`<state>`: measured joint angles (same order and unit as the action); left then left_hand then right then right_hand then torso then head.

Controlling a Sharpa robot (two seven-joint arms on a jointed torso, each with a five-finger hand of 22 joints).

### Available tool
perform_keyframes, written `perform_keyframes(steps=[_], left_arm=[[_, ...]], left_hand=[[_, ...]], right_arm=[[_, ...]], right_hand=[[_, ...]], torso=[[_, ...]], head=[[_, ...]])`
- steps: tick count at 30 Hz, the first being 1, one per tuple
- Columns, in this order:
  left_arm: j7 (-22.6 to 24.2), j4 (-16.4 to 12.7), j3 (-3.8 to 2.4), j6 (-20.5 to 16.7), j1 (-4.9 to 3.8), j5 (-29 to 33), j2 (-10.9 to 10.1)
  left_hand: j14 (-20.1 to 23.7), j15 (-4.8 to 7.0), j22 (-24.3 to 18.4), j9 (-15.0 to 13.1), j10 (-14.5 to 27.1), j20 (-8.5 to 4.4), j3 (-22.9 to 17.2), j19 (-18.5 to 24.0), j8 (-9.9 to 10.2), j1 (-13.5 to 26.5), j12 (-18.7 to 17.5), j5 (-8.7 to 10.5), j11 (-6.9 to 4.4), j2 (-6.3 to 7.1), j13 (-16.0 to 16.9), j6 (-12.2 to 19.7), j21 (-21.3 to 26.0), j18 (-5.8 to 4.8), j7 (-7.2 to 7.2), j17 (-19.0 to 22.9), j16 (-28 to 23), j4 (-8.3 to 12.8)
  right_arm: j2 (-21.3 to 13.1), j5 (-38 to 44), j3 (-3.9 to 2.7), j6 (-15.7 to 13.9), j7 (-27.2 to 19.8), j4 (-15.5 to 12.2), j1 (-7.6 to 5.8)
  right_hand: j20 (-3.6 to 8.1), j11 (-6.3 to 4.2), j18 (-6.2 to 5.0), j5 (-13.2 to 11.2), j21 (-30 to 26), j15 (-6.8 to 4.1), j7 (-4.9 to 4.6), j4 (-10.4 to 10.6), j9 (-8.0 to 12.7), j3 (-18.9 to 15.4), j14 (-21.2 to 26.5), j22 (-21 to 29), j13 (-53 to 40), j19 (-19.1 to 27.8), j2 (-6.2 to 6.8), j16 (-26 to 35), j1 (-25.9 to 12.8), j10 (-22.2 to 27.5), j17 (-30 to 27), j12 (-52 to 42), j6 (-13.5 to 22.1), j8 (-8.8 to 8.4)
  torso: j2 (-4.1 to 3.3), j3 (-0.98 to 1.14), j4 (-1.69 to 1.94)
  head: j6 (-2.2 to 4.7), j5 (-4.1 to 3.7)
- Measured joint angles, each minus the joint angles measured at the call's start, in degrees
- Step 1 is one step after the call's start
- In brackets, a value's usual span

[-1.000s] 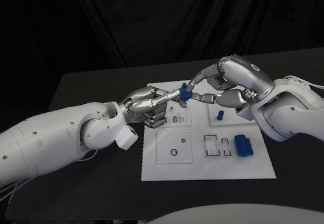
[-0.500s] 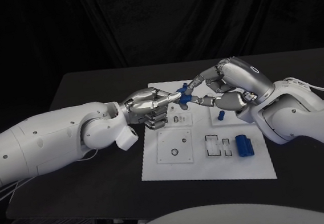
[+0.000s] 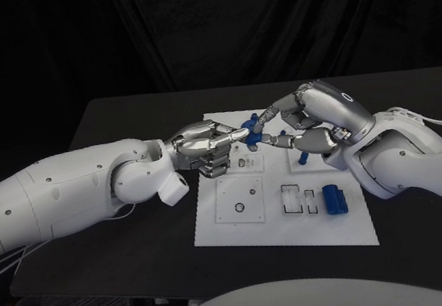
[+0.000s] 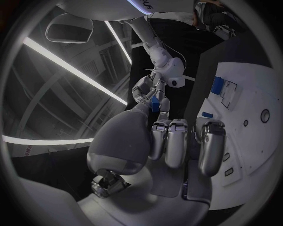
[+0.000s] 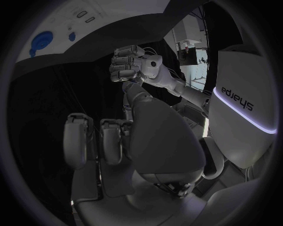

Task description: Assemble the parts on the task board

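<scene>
Two hands: we see both raised over the far part of the task board (image 3: 284, 226), fingertips meeting above it.
Left hand (image 3: 204, 146): we see its fingers curled in and pinching a small blue part (image 3: 249, 129) at the tips; our left wrist view shows the same blue part (image 4: 154, 104) past the fingertips of this hand (image 4: 177, 141), with the other hand's fingers just behind it.
Right hand (image 3: 309, 119): its fingers bend toward the blue part and touch or nearly touch it; we cannot tell whether it grips the piece or holds anything. From our right wrist view the right hand (image 5: 118, 136) has its fingers bent forward, and the left hand (image 5: 127, 63) shows beyond them.
Small blue part: held in the air between the two hands, above the board's far edge, clear of the plate.
Task board: white plate lying flat in the middle of the black desk (image 3: 133, 246), with several recesses on its face.
Larger blue part (image 3: 333, 200): we see it on the board's near right portion, beside a rectangular slot.
Another blue piece (image 3: 301, 158): on the board just under the right hand.
</scene>
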<state>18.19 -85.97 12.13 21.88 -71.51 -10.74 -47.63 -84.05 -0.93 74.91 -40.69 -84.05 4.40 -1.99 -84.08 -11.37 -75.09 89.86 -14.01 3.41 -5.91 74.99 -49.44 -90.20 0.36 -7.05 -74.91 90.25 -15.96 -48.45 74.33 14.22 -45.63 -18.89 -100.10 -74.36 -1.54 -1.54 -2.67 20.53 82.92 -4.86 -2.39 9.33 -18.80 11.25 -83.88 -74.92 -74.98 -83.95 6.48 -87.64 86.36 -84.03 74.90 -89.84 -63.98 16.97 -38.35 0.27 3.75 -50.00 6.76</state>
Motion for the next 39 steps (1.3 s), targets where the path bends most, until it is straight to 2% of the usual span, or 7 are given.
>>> perform_keyframes(steps=[5,14,24,29,31,36,39], left_arm=[[-0.5,0.0,0.03,0.5,0.00,1.6,0.0],[-1.3,0.0,0.06,0.9,0.05,3.0,-0.1],[-2.1,0.0,0.05,1.1,0.09,3.6,-0.1],[-2.8,0.0,0.02,1.1,0.09,3.8,-0.1],[-3.2,0.0,0.01,1.1,0.09,3.9,-0.1],[-4.3,0.0,-0.05,0.7,0.09,4.2,-0.2],[-4.8,-0.1,-0.09,0.3,0.09,4.3,-0.3]], left_hand=[[0.0,0.00,0.0,-0.1,0.2,0.00,-0.1,0.0,-0.5,-1.2,0.1,-0.49,-0.19,0.00,0.1,-0.2,0.0,0.00,0.20,0.0,0.0,0.4],[0.0,0.43,0.0,-0.2,0.0,0.00,-1.0,0.0,-1.9,-4.8,0.2,-4.35,-0.39,0.40,0.1,-0.2,0.0,0.00,0.19,0.0,0.0,2.1],[-0.1,0.96,0.0,-0.8,0.2,0.00,-3.7,0.0,-5.1,-9.3,0.3,-10.08,-1.05,1.89,0.1,-0.3,0.0,0.00,0.73,0.0,0.0,7.1],[0.1,1.14,0.0,-0.8,0.1,0.00,-4.0,0.0,-6.7,-10.0,0.0,-13.77,-1.15,2.57,0.1,-0.3,0.0,0.00,0.71,0.0,0.0,7.5],[0.1,1.14,0.0,-0.8,0.1,0.00,-4.2,0.0,-6.7,-10.1,-0.1,-14.78,-1.15,2.72,0.1,-0.3,0.0,0.00,0.71,0.0,0.0,7.3],[0.1,1.14,0.0,-0.8,0.1,0.00,-5.1,0.0,-6.7,-10.2,-0.2,-16.92,-1.15,2.80,0.0,-0.3,0.0,0.00,0.69,0.0,0.0,6.3],[0.1,1.15,0.0,-0.8,0.1,0.00,-5.7,0.0,-6.7,-10.3,-0.1,-17.72,-1.15,3.02,-0.1,-0.1,0.0,0.00,0.48,0.0,0.0,5.8]], right_arm=[[0.0,0.2,0.00,0.5,0.1,0.0,0.01],[0.1,0.3,-0.07,1.0,0.1,-0.1,0.04],[0.3,0.4,-0.05,1.5,0.1,0.0,0.16],[0.4,0.5,-0.02,1.9,0.1,0.0,0.22],[0.4,0.6,-0.01,2.2,0.1,0.0,0.23],[0.4,1.1,0.05,3.0,0.3,0.0,0.30],[0.2,1.3,0.09,3.4,0.4,0.0,0.32]], right_hand=[[0.00,0.00,0.00,0.0,0.0,0.00,-0.01,0.0,-0.4,0.0,0.0,0.0,0.0,0.0,-0.01,0.0,0.0,0.0,0.0,0.0,0.0,-0.13],[0.00,0.00,0.00,0.0,-0.3,0.00,-0.09,0.0,-0.9,0.0,0.0,0.0,0.0,0.0,-0.08,0.0,-0.1,0.0,0.0,0.0,0.1,-0.22],[0.00,0.00,0.00,-0.2,-0.6,0.00,0.03,-0.2,-1.1,0.2,0.0,0.0,0.0,0.0,-0.01,0.0,-0.1,0.0,0.0,0.0,0.0,-0.05],[0.00,0.00,0.00,-0.6,-0.9,0.00,0.03,-0.1,-1.1,0.5,0.0,0.0,0.0,0.0,-0.11,0.3,0.0,0.0,0.0,0.0,0.0,-0.06],[0.00,0.22,-0.01,-1.2,-1.6,0.00,-0.33,-0.2,-1.2,0.6,0.0,0.0,0.0,0.0,-0.42,0.7,0.3,0.1,0.0,0.0,0.3,-0.63],[-0.42,0.84,0.00,-2.6,-3.0,0.62,-2.37,-0.2,-1.9,0.6,0.0,0.0,0.0,0.0,-0.83,1.5,1.2,0.0,0.0,0.3,2.4,-3.25],[-0.42,0.84,0.00,-3.1,-3.8,0.62,-2.38,0.1,-1.3,0.9,0.0,0.0,0.0,0.0,-0.89,2.0,1.6,0.0,0.0,0.6,4.5,-4.70]], torso=[[0.01,0.00,0.00],[-0.02,0.01,-0.06],[-0.02,0.04,-0.08],[-0.01,0.05,-0.08],[0.00,0.05,-0.09],[0.02,0.05,-0.09],[0.02,0.04,-0.09]], head=[[0.00,0.12],[0.00,0.41],[0.00,0.58],[0.00,0.82],[0.00,0.87],[0.00,0.89],[0.00,0.90]])
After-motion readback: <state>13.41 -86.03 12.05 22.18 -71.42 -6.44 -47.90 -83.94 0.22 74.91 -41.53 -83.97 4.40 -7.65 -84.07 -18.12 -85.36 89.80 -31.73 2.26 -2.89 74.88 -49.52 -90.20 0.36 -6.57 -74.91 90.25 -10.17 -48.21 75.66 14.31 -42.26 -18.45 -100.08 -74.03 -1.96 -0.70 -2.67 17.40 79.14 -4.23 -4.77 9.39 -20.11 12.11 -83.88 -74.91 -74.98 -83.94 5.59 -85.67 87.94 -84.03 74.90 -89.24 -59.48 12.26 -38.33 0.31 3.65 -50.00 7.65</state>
